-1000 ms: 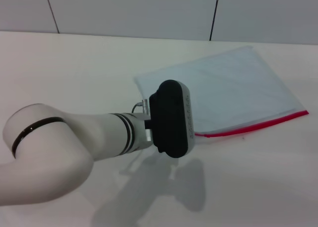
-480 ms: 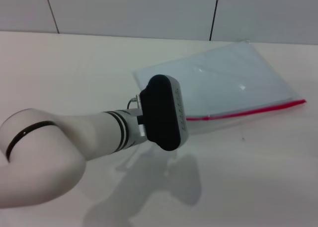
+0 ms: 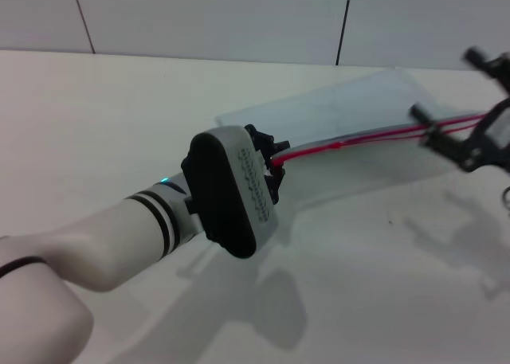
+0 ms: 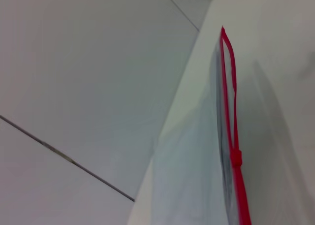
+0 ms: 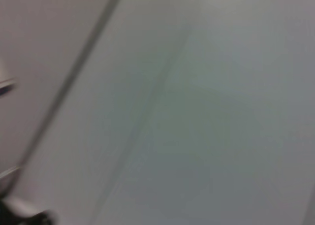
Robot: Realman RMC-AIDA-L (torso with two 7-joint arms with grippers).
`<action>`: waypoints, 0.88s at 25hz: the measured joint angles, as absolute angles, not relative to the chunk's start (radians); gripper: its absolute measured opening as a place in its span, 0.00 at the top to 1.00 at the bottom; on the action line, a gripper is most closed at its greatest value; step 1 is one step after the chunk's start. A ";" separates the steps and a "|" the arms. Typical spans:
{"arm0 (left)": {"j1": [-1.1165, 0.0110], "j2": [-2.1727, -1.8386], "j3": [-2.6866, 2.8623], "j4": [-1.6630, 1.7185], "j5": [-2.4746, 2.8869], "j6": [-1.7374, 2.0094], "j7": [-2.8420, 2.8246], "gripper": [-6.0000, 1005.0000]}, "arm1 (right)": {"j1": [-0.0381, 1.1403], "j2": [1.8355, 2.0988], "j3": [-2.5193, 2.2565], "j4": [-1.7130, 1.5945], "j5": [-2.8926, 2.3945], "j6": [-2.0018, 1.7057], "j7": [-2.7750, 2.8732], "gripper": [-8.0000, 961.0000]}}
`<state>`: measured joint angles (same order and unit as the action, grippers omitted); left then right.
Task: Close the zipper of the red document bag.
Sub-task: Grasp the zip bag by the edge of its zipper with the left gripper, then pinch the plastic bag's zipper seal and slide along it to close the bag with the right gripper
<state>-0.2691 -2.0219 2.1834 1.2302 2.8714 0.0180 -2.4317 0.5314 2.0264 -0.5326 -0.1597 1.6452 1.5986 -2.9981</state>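
Observation:
The red document bag [image 3: 362, 101] is a translucent pale pouch lying on the white table, with its near long edge raised. Along that edge runs the red zipper [image 3: 382, 135]. My left gripper [image 3: 273, 165] is shut on the zipper's left end and holds that corner off the table. Near the strip's right end my right gripper [image 3: 432, 128] stands open, one black finger crossing in front of the strip and the other above it. In the left wrist view the zipper [image 4: 234, 131] splits into two parted strips beyond a small slider [image 4: 236, 159], with the bag [image 4: 192, 180] beside it.
The white table [image 3: 103, 117] stretches to the left and front of the bag. A pale panelled wall [image 3: 207, 17] stands behind the table's far edge. The right wrist view is only a grey blur.
My left gripper has moved left and up, lifting the bag's red edge off the table. My right gripper has come into view at the zipper's right end.

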 joint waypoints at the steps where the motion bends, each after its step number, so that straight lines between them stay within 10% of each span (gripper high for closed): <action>1: -0.257 -2.023 2.188 1.234 2.872 -0.001 -2.415 0.94 | 0.541 2.026 -0.534 -0.171 1.605 1.590 -2.998 0.08; 22: -0.240 -2.019 2.238 1.268 2.868 -0.018 -2.387 0.93 | 0.700 2.032 -0.543 -0.248 1.227 1.382 -3.001 0.09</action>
<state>-0.2399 -2.0187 2.2381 1.2684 2.8676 -0.0179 -2.3873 0.7005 2.0325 -0.5433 -0.2481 1.2267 1.3815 -3.0005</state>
